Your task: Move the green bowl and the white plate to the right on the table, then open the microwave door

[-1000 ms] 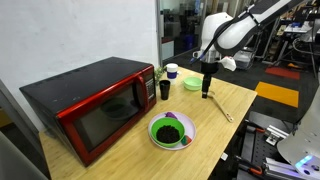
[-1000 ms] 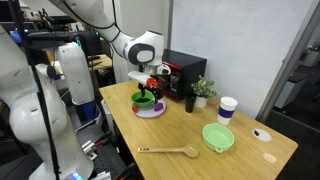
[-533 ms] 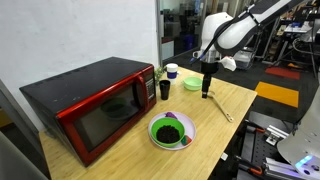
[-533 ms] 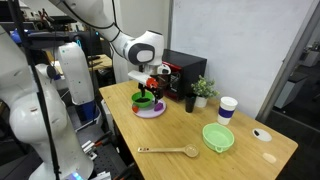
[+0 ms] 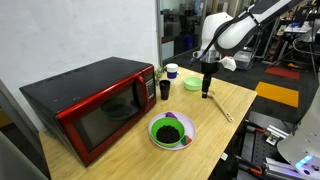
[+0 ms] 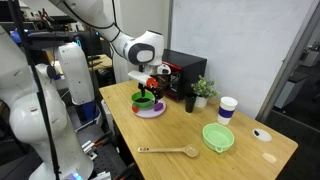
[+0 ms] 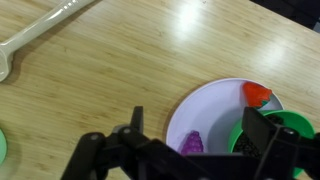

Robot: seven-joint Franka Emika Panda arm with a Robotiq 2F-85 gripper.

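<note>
The green bowl (image 5: 192,85) (image 6: 218,137) sits on the table (image 5: 238,98) (image 6: 185,130); its edge shows at the left border of the wrist view (image 7: 2,146). The white plate (image 5: 171,132) (image 6: 150,108) (image 7: 205,110) holds a bright green dish with dark contents, a purple toy and a red toy. My gripper (image 5: 206,93) (image 6: 152,90) (image 7: 193,125) hovers above the table, open and empty, over the plate's near edge in the wrist view. The microwave door (image 5: 105,118) is shut.
A wooden spoon (image 5: 225,112) (image 6: 170,151) (image 7: 45,30) lies on the table. A black cup (image 5: 164,90) (image 6: 188,102), a small plant (image 6: 203,90) and a white cup (image 5: 171,70) (image 6: 227,108) stand near the red microwave (image 6: 185,68).
</note>
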